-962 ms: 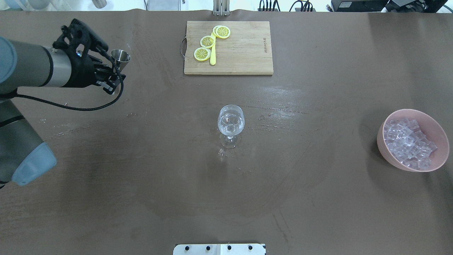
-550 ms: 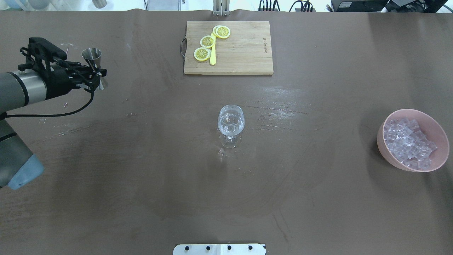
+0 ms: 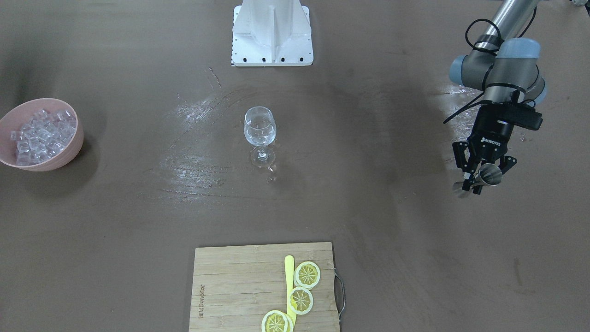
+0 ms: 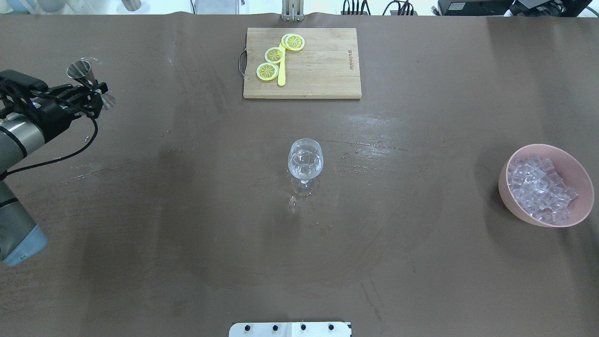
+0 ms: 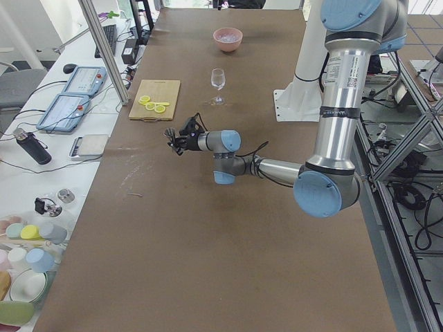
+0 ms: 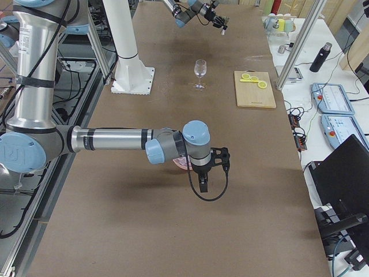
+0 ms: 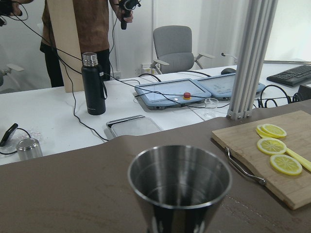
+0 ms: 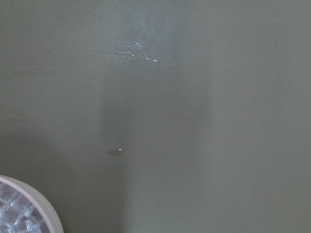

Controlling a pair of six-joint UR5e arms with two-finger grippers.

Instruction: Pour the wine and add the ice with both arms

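My left gripper (image 4: 96,93) is at the table's far left, shut on a small steel jigger (image 4: 78,70) and holding it tilted above the table. They also show in the front view: gripper (image 3: 479,180), jigger (image 3: 490,175). The left wrist view looks into the jigger's open cup (image 7: 180,189). A clear wine glass (image 4: 305,161) stands upright at mid table, far to the gripper's right. The ice (image 4: 538,187) fills a pink bowl (image 4: 582,173) at the right edge. My right gripper (image 6: 203,183) shows in the exterior right view, beside the bowl; I cannot tell whether it is open.
A wooden cutting board (image 4: 323,70) with four lemon slices (image 4: 274,55) and a yellow knife (image 4: 281,75) lies at the table's far side. The robot's white base (image 3: 272,32) stands at the near edge. The right wrist view shows the bowl's rim (image 8: 46,213).
My left arm has swung left and drawn back with the jigger, moving farther from the wine glass. The glass, bowl and board have not moved.
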